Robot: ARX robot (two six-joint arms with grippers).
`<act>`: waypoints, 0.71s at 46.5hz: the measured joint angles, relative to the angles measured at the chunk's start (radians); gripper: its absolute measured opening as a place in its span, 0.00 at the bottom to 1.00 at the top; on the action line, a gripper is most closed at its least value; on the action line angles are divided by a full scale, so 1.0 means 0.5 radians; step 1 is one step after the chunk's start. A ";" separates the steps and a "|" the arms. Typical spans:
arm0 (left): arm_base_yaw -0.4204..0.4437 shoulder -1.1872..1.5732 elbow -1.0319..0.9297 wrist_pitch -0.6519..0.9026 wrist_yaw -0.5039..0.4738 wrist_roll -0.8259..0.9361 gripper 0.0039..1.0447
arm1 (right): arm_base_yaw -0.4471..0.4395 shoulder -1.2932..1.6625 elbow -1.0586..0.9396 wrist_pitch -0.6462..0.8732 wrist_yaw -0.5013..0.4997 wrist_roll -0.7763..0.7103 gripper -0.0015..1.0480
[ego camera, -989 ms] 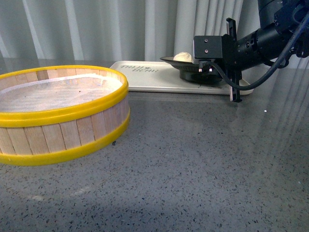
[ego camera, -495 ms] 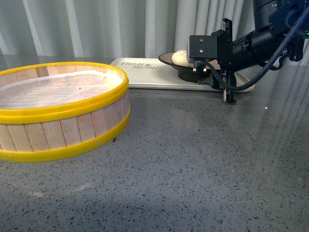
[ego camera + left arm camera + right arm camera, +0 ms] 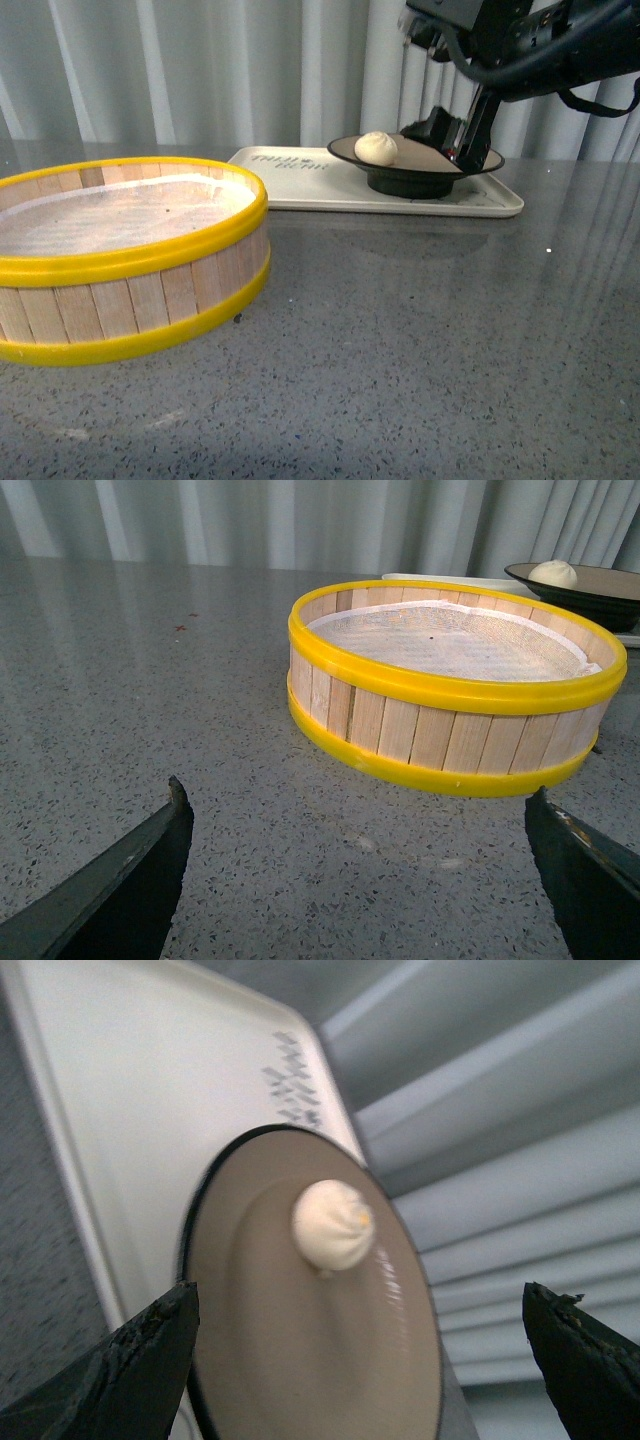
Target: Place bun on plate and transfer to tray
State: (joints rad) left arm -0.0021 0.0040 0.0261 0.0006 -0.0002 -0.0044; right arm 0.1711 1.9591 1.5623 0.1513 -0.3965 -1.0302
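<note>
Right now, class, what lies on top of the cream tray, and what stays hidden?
The plate stands on the tray with the bun on it. The tray surface beneath the plate's foot is covered.

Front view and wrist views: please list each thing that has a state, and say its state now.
bun: resting on the plate, off centre.
plate: upright on the tray, not gripped.
tray: flat on the table, carrying the plate.
steamer basket: open, no bun inside.
right gripper: open, above the plate.
left gripper: open, holding nothing.
</note>
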 joint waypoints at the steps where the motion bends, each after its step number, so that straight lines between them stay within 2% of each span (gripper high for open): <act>1: 0.000 -0.001 0.000 0.000 0.000 0.000 0.94 | -0.003 -0.034 -0.030 0.052 0.037 0.083 0.92; 5: 0.000 0.000 0.000 0.000 0.000 0.000 0.94 | -0.019 -0.180 -0.148 0.282 0.344 0.449 0.92; 10: 0.000 0.000 0.000 0.000 0.000 0.000 0.94 | -0.045 -0.278 -0.187 0.302 0.697 0.793 0.92; 18: 0.000 0.000 0.000 0.000 0.000 0.000 0.94 | -0.073 -0.282 -0.207 0.304 0.728 0.951 0.92; 19: 0.000 0.000 0.000 0.000 0.000 0.000 0.94 | -0.069 -0.282 -0.231 0.338 0.787 1.013 0.90; 22: 0.000 -0.001 0.000 0.000 0.000 0.000 0.94 | -0.061 -0.364 -0.463 0.595 1.029 1.413 0.77; 25: 0.000 0.000 0.000 0.000 -0.002 0.000 0.94 | -0.065 -0.485 -0.718 0.757 1.027 1.678 0.67; 27: 0.000 -0.001 0.000 0.000 -0.001 0.000 0.94 | -0.082 -0.623 -0.967 0.890 1.017 1.827 0.56; 33: 0.000 -0.001 0.000 0.000 -0.001 0.000 0.94 | -0.155 -0.912 -1.510 1.135 0.994 1.994 0.29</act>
State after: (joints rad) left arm -0.0021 0.0036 0.0261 0.0006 -0.0006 -0.0044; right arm 0.0937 1.5028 0.8074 0.7189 0.1005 -0.0330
